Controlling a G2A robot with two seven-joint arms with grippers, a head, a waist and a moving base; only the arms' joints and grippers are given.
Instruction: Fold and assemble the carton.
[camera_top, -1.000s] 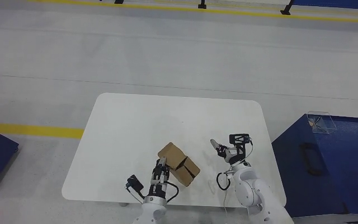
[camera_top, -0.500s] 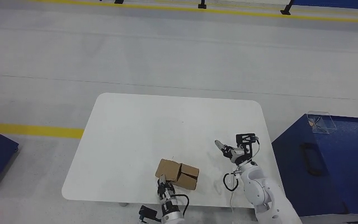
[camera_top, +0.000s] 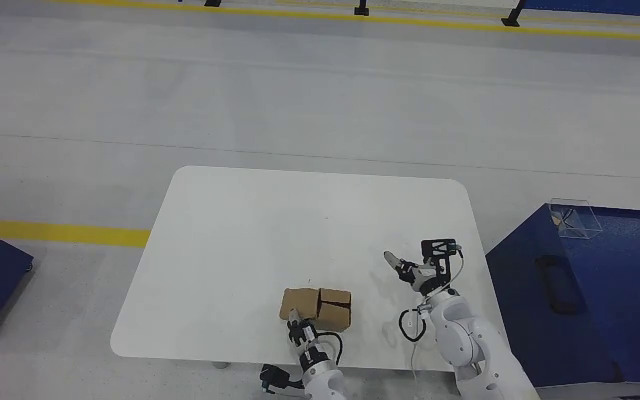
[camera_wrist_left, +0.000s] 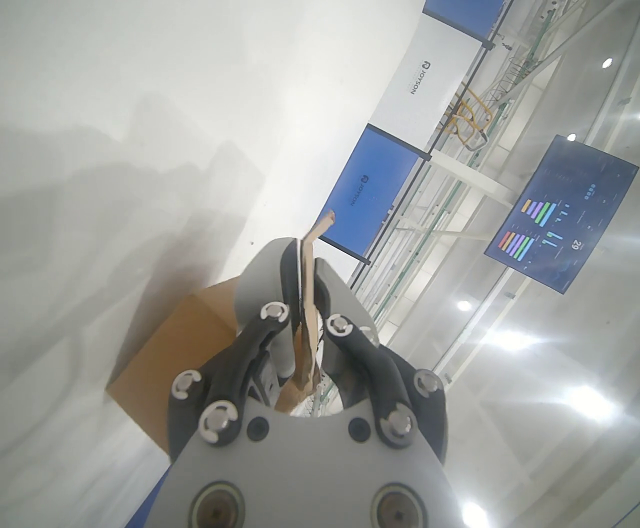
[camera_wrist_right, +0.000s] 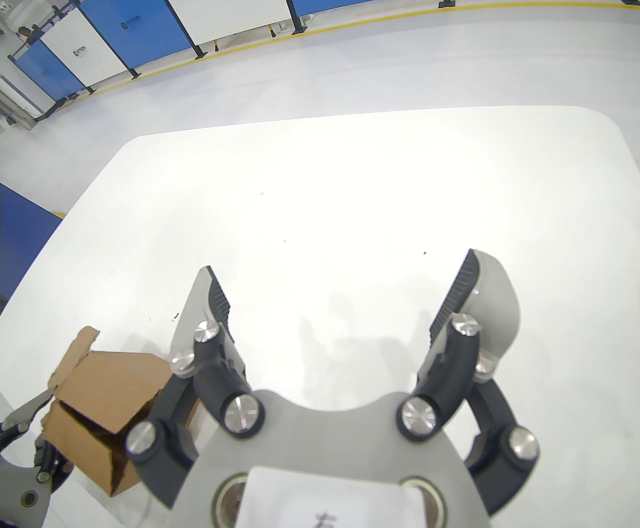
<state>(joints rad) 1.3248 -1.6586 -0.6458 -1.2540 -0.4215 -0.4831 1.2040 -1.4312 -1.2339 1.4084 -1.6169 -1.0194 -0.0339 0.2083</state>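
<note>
Right at the near edge of the white tabletop (camera_top: 300, 210), a little left of the middle, the left tool (camera_wrist_left: 302, 265) is clamped tight on one thin flap (camera_wrist_left: 309, 295) of the carton (camera_top: 318, 305), the cardboard pinched edge-on between its two pads. The carton sits flat on the tabletop just beyond that tool, touching nothing else. It is a small brown corrugated box, partly put up: from above, two panels meet at a dark seam across its top, and from the right arm's side one end gapes open, with loose flaps, a dark inside and a free flap sticking up with a rough edge. To my eye it is light and fairly stiff along its panels but weak at the creases, so it would likely skid on the smooth tabletop or buckle if squeezed across an open end. I would take it by a flap edge, as the left tool has it, or press on a flat panel near a fold line, with the other arm bracing the body. Farther to the right, well apart from the carton, the right tool (camera_wrist_right: 340, 280) hangs over bare tabletop with its jaws spread wide and nothing between them.
</note>
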